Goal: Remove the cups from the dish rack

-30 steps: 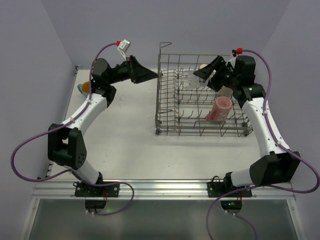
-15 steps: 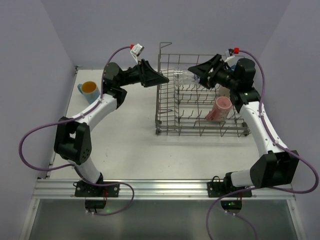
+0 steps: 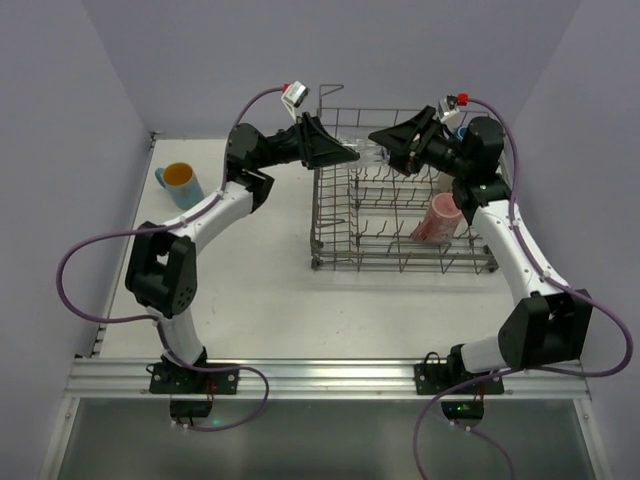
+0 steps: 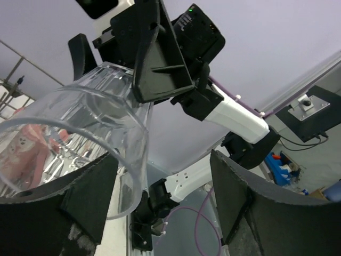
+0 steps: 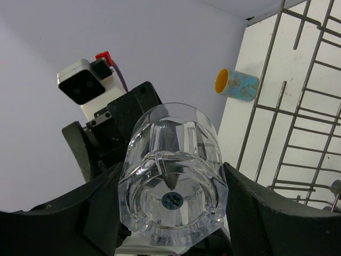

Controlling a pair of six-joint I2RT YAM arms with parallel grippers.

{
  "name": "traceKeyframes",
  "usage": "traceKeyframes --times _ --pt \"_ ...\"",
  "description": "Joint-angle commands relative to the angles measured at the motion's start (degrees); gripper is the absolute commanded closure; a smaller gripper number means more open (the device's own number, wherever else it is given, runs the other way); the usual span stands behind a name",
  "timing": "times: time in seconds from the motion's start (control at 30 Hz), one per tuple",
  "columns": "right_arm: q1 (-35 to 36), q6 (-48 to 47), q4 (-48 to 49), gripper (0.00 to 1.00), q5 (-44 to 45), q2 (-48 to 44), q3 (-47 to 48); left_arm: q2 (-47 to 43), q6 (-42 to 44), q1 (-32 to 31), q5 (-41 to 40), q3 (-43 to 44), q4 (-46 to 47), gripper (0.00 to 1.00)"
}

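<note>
Seen from above, the left gripper [image 3: 335,153] is arriving from the far-left side of the table. It is meeting the right gripper [image 3: 388,148] over the far-left corner of the dish rack [image 3: 400,262], with the clear glass [image 3: 362,152] in the air between them. At the left wrist, the fingers are standing spread around the glass's mouth, not yet gripping. At the right wrist, the jaws are pinching the glass's base, so a handover is probably starting.
</note>
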Motion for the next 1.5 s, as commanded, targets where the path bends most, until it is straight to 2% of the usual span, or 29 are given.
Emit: traceKeyframes --times 0.0,0.07,0.1,0.2,0.3,0.33,0.37,0.43,0.47,0.5,0.57,0.6,0.63,0.67,0.7,0.73,0.77,0.8,0.83,0.87,0.9,0.93,0.97,1.03,1.13,1.47 --pt "0.08 1.39 4.72 1.0 -2.48 0.59 -0.19 0.75 -3.66 -1.0 -0.74 2.82 6.56 0.27" --pt "0.17 1.47 5.34 1.0 -2.66 0.77 -0.28 1.28 -4.98 -1.27 -0.21 2.99 7.61 0.39" --pt "0.17 1.47 5.69 1.0 -2.66 0.77 -0.37 1.28 -4.99 -1.27 -0.21 2.91 7.71 0.39" --pt "0.17 1.3 5.61 1.0 -2.75 0.51 -0.46 1.72 -6.82 -1.27 0.32 2.38 9.71 0.62" --pt "0.17 1.12 5.43 1.0 -3.19 0.51 -0.11 2.34 -8.32 -1.18 0.58 2.29 11.22 0.75" --pt "0.17 0.95 5.26 0.97 -3.45 0.51 0.07 2.34 -8.33 -1.18 0.76 2.38 11.13 0.88" --pt "0.17 0.34 4.64 0.84 -3.45 0.16 0.33 2.25 -8.24 -0.74 0.93 2.29 10.87 0.99" --pt "0.17 -2.64 0.18 0.6 -2.06 -0.89 1.64 1.12 -7.63 -0.04 0.93 1.68 9.91 1.0" --pt "0.08 -9.7 -10.98 0.2 1.52 -1.77 4.18 -0.98 -4.49 2.4 1.89 0.37 3.99 1.0" --pt "0.08 -9.78 -11.09 0.2 1.56 -1.78 4.2 -1.0 -2.81 2.42 1.9 0.36 3.93 1.0" --pt "0.08 -15.1 -19.39 0.08 7.14 -2.91 6.83 -3.98 0.8 5.39 2.77 -0.34 -0.8 1.0" --pt "0.08 -16.88 -22.66 0.01 9.53 -3.18 8.58 -6.25 5.95 6.54 3.04 -0.52 -7.61 1.0" --pt "0.08 -18.64 -25.57 0.01 12.17 -3.45 9.47 -7.4 8.78 9.08 3.22 -0.43 -11.85 1.0" --pt "0.08 -21.79 -31.16 0.01 18.02 -3.8 10.43 -8.55 12.29 10.32 3.22 -0.17 -22.33 1.0" --pt "0.08 -23.12 -34.35 0.01 21.21 -3.71 11.4 -9.43 21.12 11.55 2.87 2.01 -28.88 1.0" --pt "0.08 -24.53 -37.08 0.01 24.38 -3.54 13.41 -10.57 25.55 13.74 0.86 3.59 -35.99 1.0" --pt "0.08 -27.24 -41.98 0.01 30.33 -3.45 14.56 -10.84 35.17 14.81 -0.98 5.35 -50.51 1.0" --pt "0.08 -28.31 -44.29 0.01 33.0 -2.93 15.44 -10.76 40.31 15.51 -3.18 7.54 -58.57 1.0" --pt "0.08 -29.28 -46.23 0.01 35.37 -2.75 17.19 -9.62 44.98 16.48 -10.16 13.05 -66.39 1.0" --pt "0.08 -31.29 -49.99 0.01 37.57 -2.48 18.08 -8.66 53.99 16.49 -15.71 16.23 -80.31 1.0" --pt "0.08 -32.35 -51.77 0.01 41.07 -1.79 18.87 -7.43 57.47 16.4 -21.6 19.14 -85.58 1.0" --pt "0.16 -33.49 -53.44 0.01 42.85 -1.26 20.79 -5.33 59.59 16.31 -33.05 22.65 -89.81 1.0" --pt "0.25 -35.42 -56.76 0.01 44.35 -0.82 21.77 -4.44 62.83 16.22 -38.13 23.47 -94.9 1.0" --pt "0.25 -37.36 -59.33 0.01 49.79 0.24 23.8 -2.06 64.79 16.4 -48.4 23.82 -97.23 1.0" --pt "0.25 -38.86 -60.84 0.01 54.45 -0.02 23.63 1.98 65.59 16.4 -55.21 24.7 -99.08 1.0" --pt "0.25 -42.56 -61.37 0.01 59.3 -0.64 19.06 12.43 64.36 16.49 -66.74 26.55 -97.5 1.0"
